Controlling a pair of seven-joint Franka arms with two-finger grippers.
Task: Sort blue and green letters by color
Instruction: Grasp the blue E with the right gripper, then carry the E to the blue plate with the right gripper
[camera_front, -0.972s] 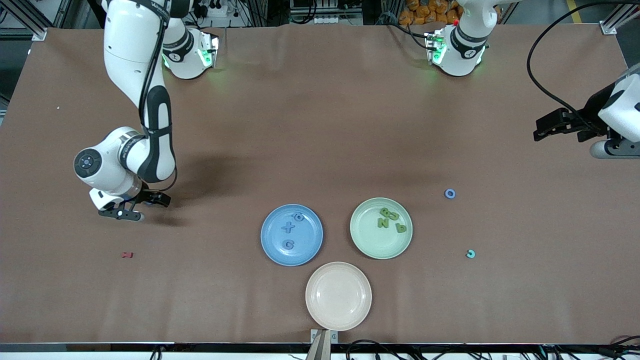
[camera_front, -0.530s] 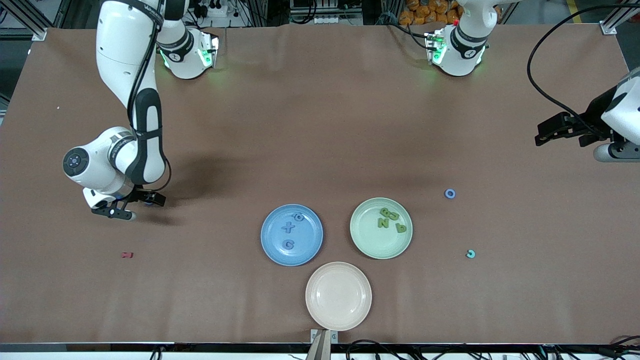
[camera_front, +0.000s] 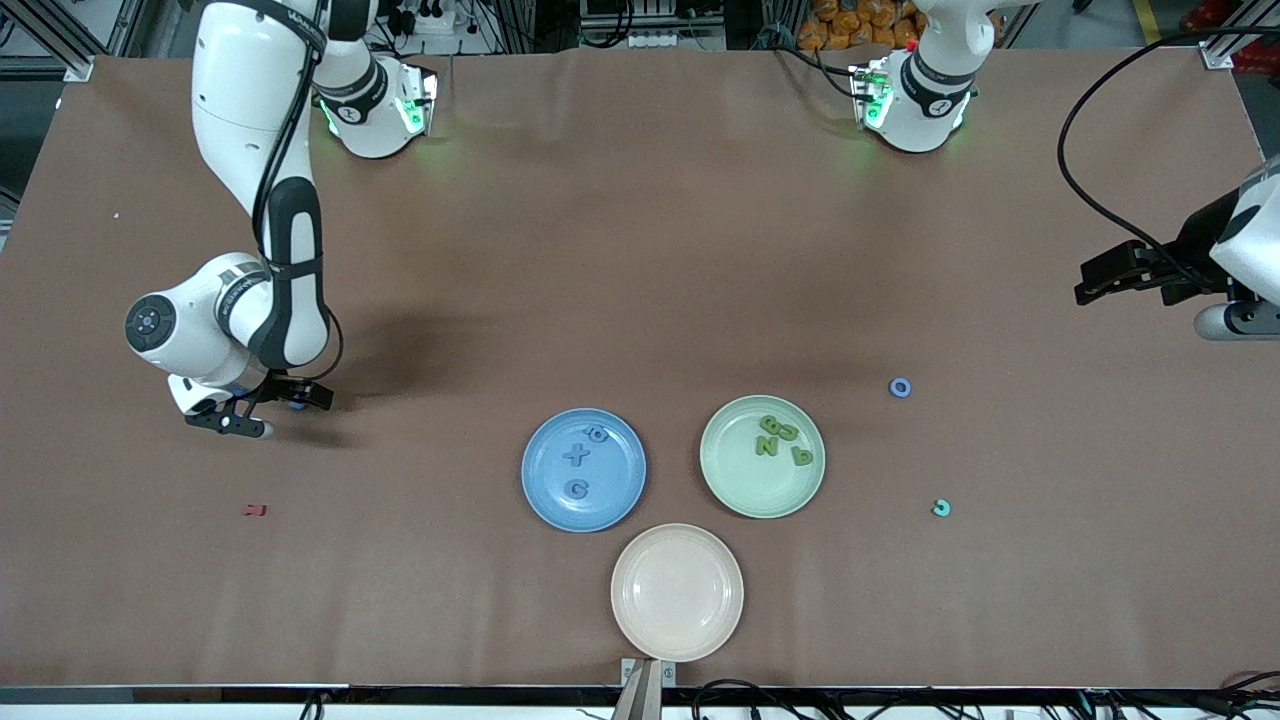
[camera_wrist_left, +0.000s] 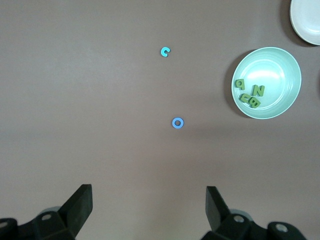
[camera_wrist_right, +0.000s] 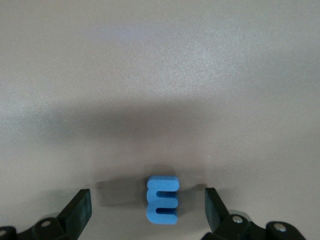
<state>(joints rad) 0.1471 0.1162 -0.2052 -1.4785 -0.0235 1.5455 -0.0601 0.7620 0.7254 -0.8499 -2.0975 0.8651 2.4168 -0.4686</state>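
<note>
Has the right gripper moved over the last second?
Yes. The right gripper has shifted toward the right arm's end of the table, away from the blue plate, and now hangs open over a blue E.

Bright, even overhead light; soft shadows, sharp focus.

My right claw (camera_front: 262, 410) hangs low over the worktop at my right arm's end, fingers spread. My left claw (camera_wrist_left: 149, 210) waits raised, fingers wide.

Front view – right end effector (camera_front: 268, 410) nearly hides the blue E (camera_front: 296, 406) beneath it.
</note>
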